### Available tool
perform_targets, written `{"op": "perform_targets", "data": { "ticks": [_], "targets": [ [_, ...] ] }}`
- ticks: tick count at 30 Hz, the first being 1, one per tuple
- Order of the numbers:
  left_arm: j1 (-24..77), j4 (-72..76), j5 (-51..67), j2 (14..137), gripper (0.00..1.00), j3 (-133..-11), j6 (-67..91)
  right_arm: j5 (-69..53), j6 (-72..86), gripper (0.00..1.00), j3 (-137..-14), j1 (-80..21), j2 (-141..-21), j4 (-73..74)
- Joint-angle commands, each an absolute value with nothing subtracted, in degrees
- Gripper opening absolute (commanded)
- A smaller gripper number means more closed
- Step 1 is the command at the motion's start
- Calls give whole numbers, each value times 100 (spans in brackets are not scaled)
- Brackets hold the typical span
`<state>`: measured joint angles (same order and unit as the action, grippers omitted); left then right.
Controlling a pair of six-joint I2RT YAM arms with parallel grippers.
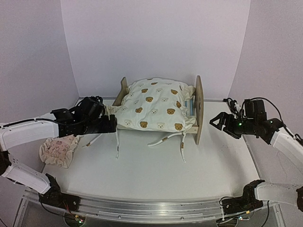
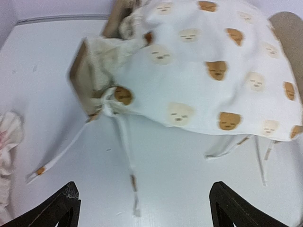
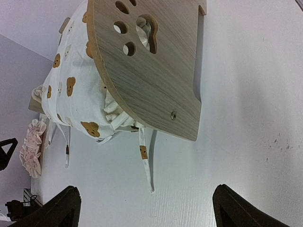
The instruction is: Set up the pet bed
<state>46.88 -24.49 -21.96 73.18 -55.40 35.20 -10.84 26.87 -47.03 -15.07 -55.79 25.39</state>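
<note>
The pet bed (image 1: 198, 108) stands mid-table, its rounded headboard on the right (image 3: 147, 71) and low footboard on the left (image 2: 83, 80). The cream bear-print quilt (image 1: 154, 104) lies heaped over it, its ties hanging onto the table (image 1: 165, 138). A strip of blue-and-white striped mattress (image 1: 189, 105) shows by the headboard. My left gripper (image 1: 112, 124) is open and empty, just left of the footboard (image 2: 144, 208). My right gripper (image 1: 215, 122) is open and empty, right of the headboard (image 3: 144, 208).
The pinkish ruffled pillow (image 1: 59, 150) lies on the table at the left, under my left arm; it also shows in the right wrist view (image 3: 32, 146). White walls close in the back and sides. A metal rail (image 1: 151, 208) runs along the near edge.
</note>
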Motion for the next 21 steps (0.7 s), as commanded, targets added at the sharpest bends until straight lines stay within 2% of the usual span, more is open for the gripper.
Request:
{"op": "perform_targets", "data": {
  "ticks": [1,9,16,21],
  "targets": [
    [4314,-3981,-3373,7052,95,-5611,4222,-1284,2689,98,-4808,-1485,-5450,2566],
    [3046,-4055,-2881,6512,99,-5253,3696,-1443,2696,98,-4759,-1485,-5447,2566],
    [2312,-5249,-3485,7008,99,-6066,3176,-1402,2501,98,-4667,-1485,-5300,2605],
    [1622,-5252,-2769,7518,100,-6262,2114,-1389,2357,98,-4623,-1485,-5204,2696]
  ]
}}
